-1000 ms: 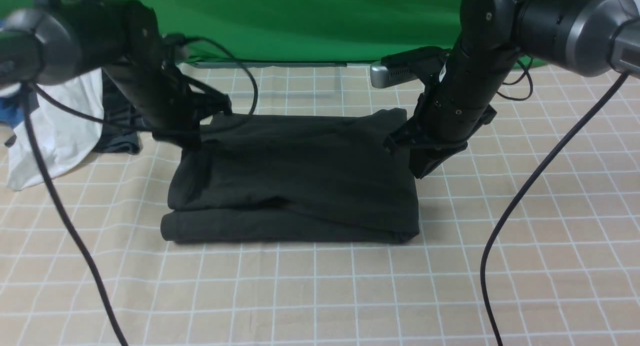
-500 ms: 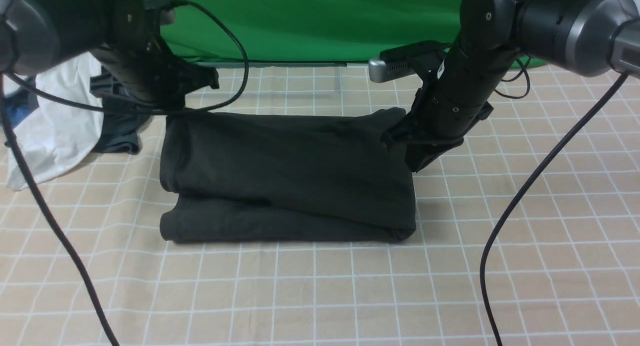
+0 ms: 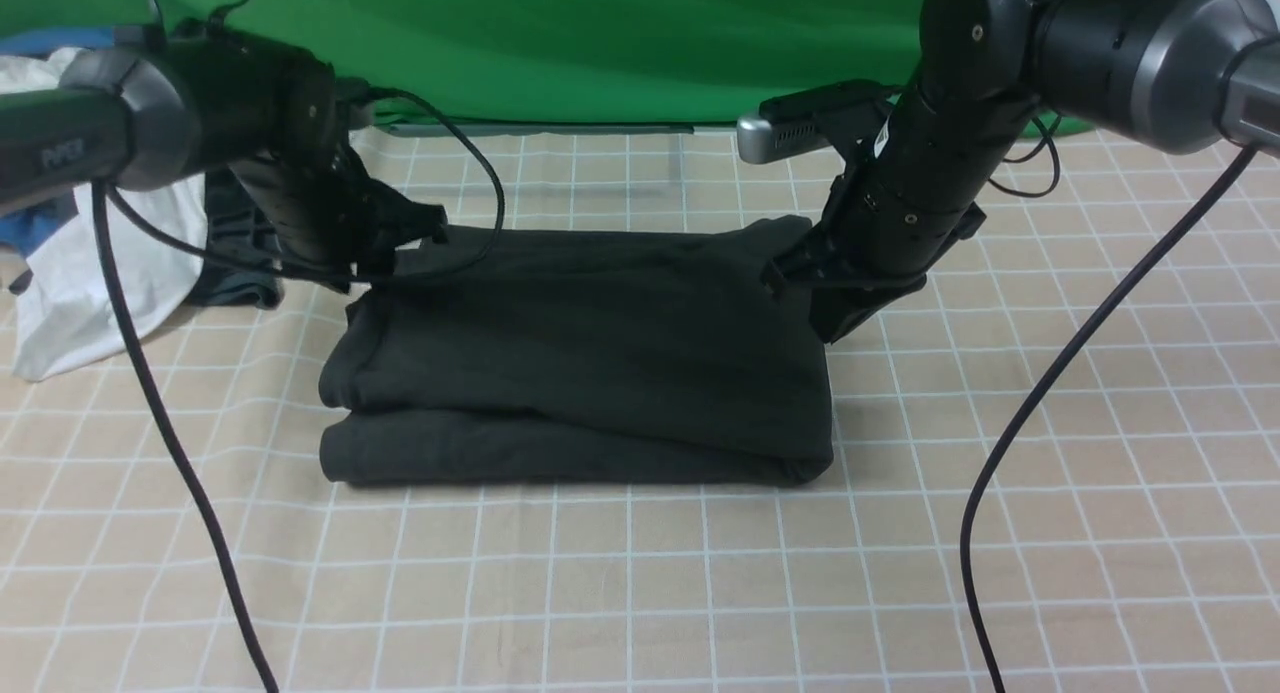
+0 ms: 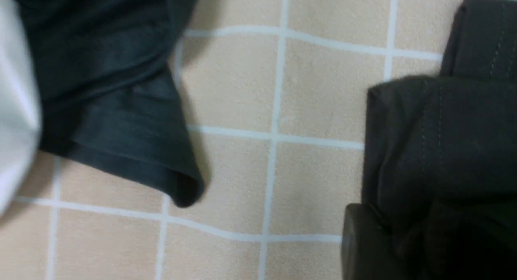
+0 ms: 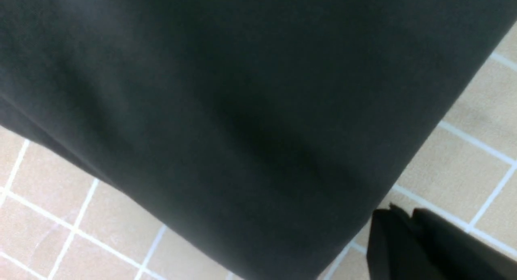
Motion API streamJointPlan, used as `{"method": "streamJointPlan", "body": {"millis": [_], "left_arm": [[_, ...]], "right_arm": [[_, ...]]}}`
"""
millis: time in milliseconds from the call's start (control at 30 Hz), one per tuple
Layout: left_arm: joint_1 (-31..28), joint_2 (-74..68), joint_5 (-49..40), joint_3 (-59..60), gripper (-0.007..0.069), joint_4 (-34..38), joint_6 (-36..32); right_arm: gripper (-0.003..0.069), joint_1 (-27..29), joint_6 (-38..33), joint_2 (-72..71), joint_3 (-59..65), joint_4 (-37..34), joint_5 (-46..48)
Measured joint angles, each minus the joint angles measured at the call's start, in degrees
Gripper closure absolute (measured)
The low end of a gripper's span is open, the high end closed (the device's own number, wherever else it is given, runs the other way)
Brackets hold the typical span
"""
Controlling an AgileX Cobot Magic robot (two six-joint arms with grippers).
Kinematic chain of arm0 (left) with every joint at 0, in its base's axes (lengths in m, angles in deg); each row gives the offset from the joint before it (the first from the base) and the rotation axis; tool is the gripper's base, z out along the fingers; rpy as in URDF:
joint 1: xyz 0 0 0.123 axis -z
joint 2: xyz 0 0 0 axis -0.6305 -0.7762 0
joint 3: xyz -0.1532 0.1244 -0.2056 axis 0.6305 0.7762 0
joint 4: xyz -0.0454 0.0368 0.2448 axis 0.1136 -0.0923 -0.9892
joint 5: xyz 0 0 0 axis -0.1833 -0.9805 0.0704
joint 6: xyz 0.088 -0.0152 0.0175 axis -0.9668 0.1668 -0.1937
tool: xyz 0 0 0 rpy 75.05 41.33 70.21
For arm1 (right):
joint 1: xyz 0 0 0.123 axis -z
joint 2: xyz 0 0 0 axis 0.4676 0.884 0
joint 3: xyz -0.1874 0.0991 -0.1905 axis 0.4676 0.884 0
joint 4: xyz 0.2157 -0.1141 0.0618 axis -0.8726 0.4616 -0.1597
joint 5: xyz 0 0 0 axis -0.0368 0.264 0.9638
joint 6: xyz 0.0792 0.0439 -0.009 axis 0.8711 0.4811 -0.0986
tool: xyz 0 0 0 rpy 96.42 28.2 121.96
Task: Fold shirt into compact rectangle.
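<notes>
STATUS CHECK: FOLD STAGE

1. Locate the shirt [image 3: 580, 353] at mid-counter, on the gridded cloth of the counter [image 3: 640, 593]. Note a broad rectangular bundle with at least 2 stacked layers showing along the near edge. Note no print or neck label on the exposed face.

2. Inspect the left pincer [image 3: 400, 253] at the far-left corner of the bundle. In the left wrist view, note a hemmed corner of the shirt [image 4: 444, 142] lying over a dark fingertip [image 4: 363, 251]. Cannot tell from either view whether gripping or released; record as undetermined.

3. Inspect the right pincer [image 3: 800, 283] over the right edge. Note that edge lying below the tips, and cloth filling the right wrist view [image 5: 242, 110] beside a fingertip [image 5: 424, 247]. Judge as narrow and holding nothing.

4. Disregard the white garment [image 3: 100, 263] and the smaller dark garment [image 3: 235, 273] at the far left, near the bundle's left corner but apart from it.

5. Assess progress as late-stage: sleeves tucked out of sight, length already doubled over. Judged remaining: square the uneven upper layer at near left, and possibly add 1 more fold across the width for a compact result.
</notes>
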Motion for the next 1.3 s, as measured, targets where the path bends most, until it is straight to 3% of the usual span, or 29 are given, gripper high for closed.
{"method": "streamJointPlan", "body": {"millis": [67, 200, 267, 400, 533, 700, 1000, 1200, 1300], "left_arm": [[-0.04, 0.00, -4.94, -3.75, 0.0318, 0.15, 0.14], [-0.06, 0.46, -12.85, -7.92, 0.0350, 5.50, -2.50], [-0.06, 1.96, -15.39, -7.03, 0.0487, 15.11, -7.28], [-0.01, 6.46, -11.88, 2.72, 0.0600, 26.67, -12.03], [-0.01, 10.93, -0.77, 14.62, 0.0614, 32.79, -14.65], [-0.01, 11.96, 5.17, 22.09, 0.0614, 33.26, -15.27], [-0.01, 12.75, 7.23, 24.89, 0.0613, 23.05, -5.41], [-0.06, 17.55, 4.25, 22.40, 0.0613, 25.45, -7.56], [-0.06, 23.01, 3.34, 22.08, 0.0613, 25.07, -8.02]], "right_arm": [[0.0550, 0.00, 0.00, 0.00, 0.00, 0.00, 0.75], [0.0546, 0.00, 0.00, -0.65, 0.00, -0.07, 2.07], [0.0546, 0.00, 0.00, -1.42, 0.00, -1.93, 3.97], [0.0546, -0.88, -2.40, -1.52, 0.00, -7.05, 5.48], [0.0546, -3.09, -3.05, -0.45, 0.00, -8.43, 3.64], [0.0546, -4.55, -2.81, 2.71, 0.00, -9.01, 2.61], [0.0546, -4.59, 1.21, 7.98, 0.06, -5.22, 4.78], [0.0573, -4.59, 1.33, 6.78, 0.06, -2.78, 5.58], [0.0601, -4.59, 1.98, 3.13, 0.07, 3.00, 6.50]]}}
